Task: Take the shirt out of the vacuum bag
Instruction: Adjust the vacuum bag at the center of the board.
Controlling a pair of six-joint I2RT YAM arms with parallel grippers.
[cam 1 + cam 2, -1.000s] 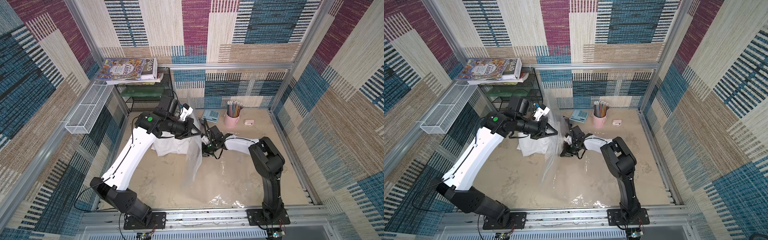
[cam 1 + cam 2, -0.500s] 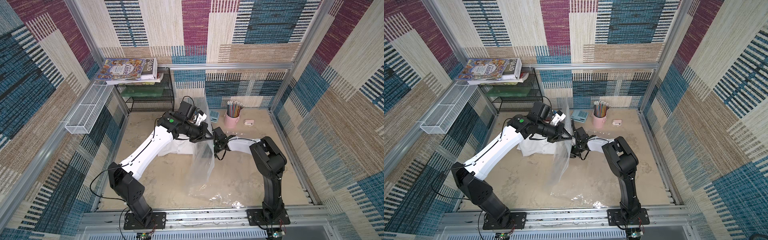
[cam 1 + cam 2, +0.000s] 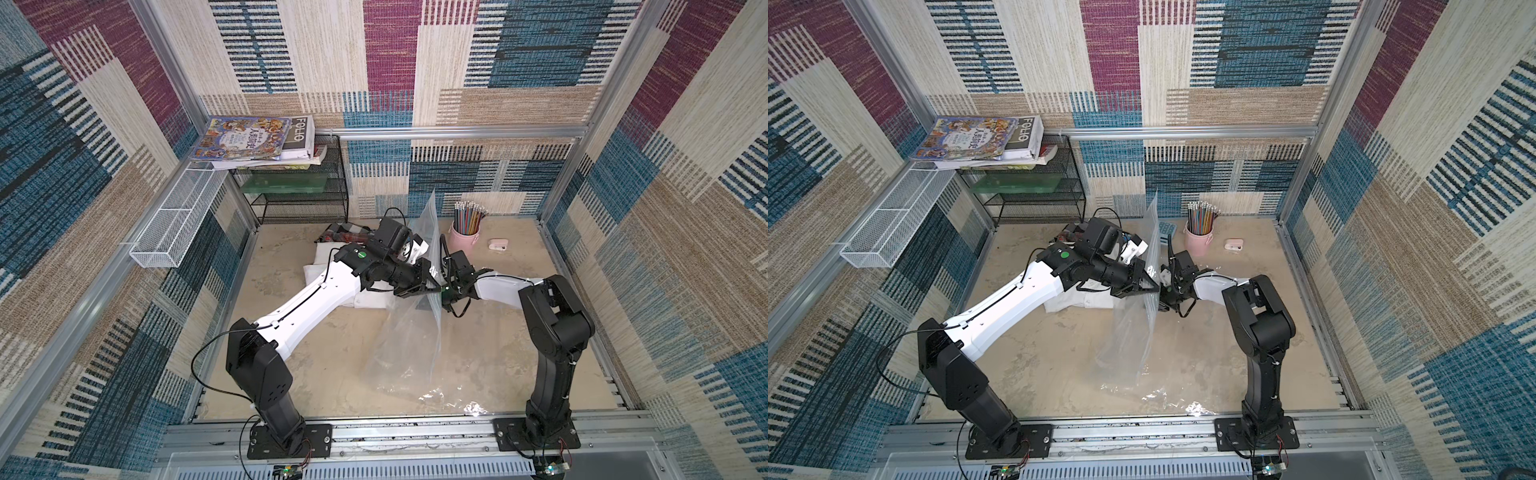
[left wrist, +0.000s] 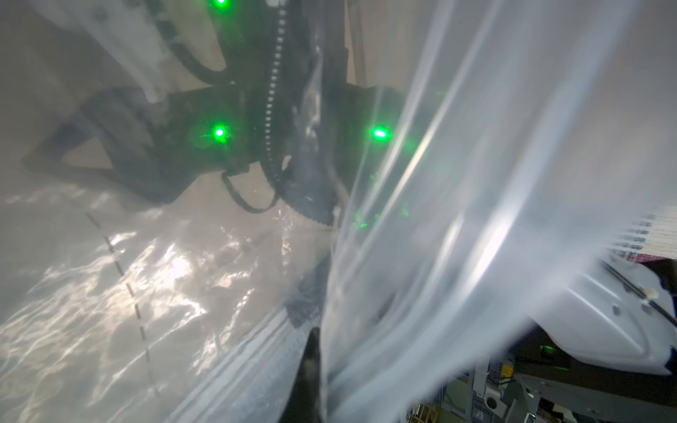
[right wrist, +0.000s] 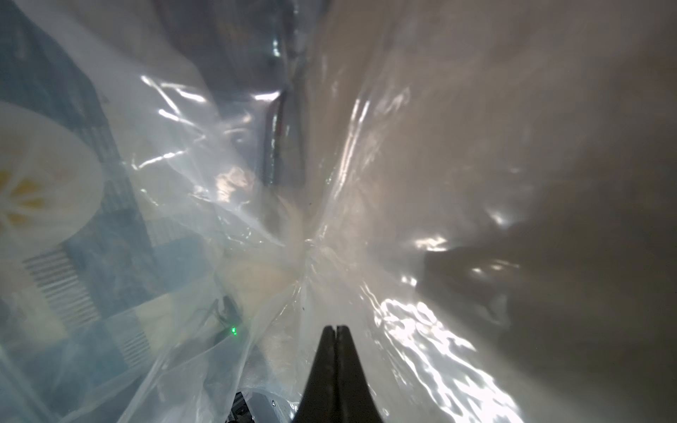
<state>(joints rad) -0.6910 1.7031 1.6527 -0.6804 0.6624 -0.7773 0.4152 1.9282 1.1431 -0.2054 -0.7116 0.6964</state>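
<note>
Vacuum bag [image 3: 407, 345], clamped in left gripper [image 3: 434, 287] and right gripper [image 3: 444, 293], trails onto beige tabletop [image 3: 340, 374] between patchwork walls [image 3: 390, 62].

The vacuum bag [image 3: 403, 349] was held upright at mid-table, pinched between the left gripper [image 3: 435, 288] on its left and the right gripper [image 3: 444, 296] on its right, its lower end trailed to the near edge of the table [image 3: 332, 374]. The shirt [image 3: 368, 301] was laid just left of the bag, a folded cloth [image 3: 345, 235] behind it. A pencil cup [image 3: 465, 241] was placed at the far side, right of the bag, a small case [image 3: 496, 245] beyond. Books [image 3: 249, 139] were stacked on the far-left rack [image 3: 299, 203].
</note>
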